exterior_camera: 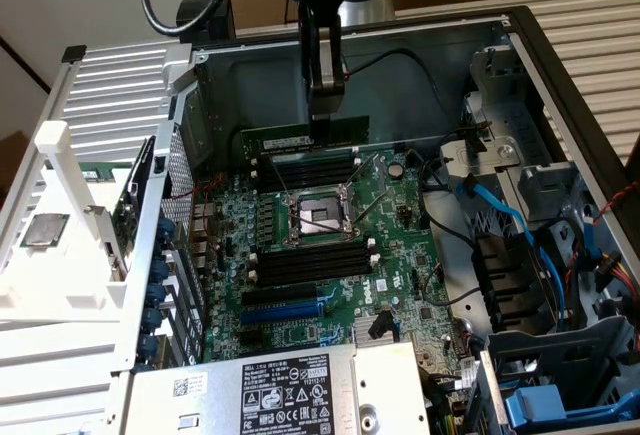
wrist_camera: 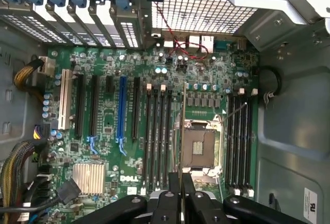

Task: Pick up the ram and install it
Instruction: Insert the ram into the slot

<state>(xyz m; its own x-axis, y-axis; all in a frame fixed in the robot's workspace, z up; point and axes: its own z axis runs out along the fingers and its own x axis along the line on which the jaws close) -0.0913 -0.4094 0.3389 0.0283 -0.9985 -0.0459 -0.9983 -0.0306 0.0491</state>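
Pincer (exterior_camera: 325,123) is closed narrowly on the ram (exterior_camera: 280,140), which is held on edge just above the black slots (exterior_camera: 305,167) behind the processor socket (exterior_camera: 318,217). Alignment with a slot is hard to judge. Keep the stick level and parallel, and press evenly.

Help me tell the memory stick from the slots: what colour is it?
The memory stick is green; the exterior view shows it best, held in the hand.

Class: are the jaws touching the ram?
Touching. In the wrist view the ram runs edge-on between the closed jaws of the gripper; the exterior view shows them clamped on its top edge.
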